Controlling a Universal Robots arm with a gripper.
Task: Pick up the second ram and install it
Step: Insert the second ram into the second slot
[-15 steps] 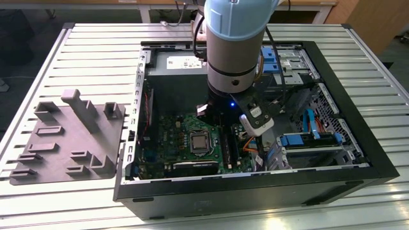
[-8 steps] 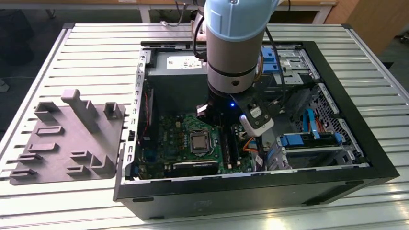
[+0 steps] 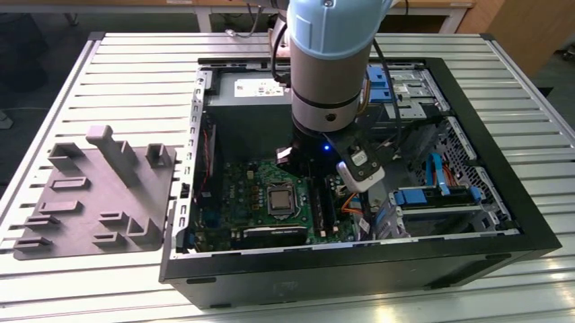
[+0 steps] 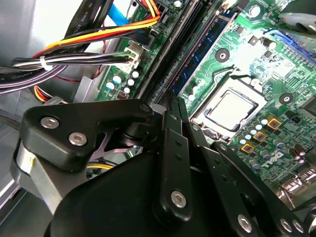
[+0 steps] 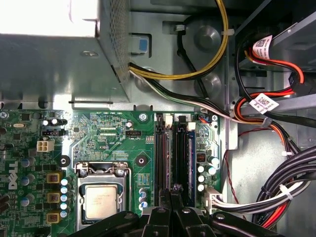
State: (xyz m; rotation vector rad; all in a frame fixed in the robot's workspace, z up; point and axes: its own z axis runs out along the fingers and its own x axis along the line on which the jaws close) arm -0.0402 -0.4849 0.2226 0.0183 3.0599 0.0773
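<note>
One ram point(image 5: 190, 158) upright in mobo slot, just beside closed pincer point(image 5: 171, 195).

The arm point(image 3: 329, 60) was a pale blue and silver-grey cylinder with a black ring, ending in a black gripper point(image 4: 173, 106) of linked bars with silver screws.

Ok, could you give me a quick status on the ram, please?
Gripper low over the slots, fingers shut. One ram seated in a slot; cannot tell whether the fingers hold another. Cables off to the side.
</note>
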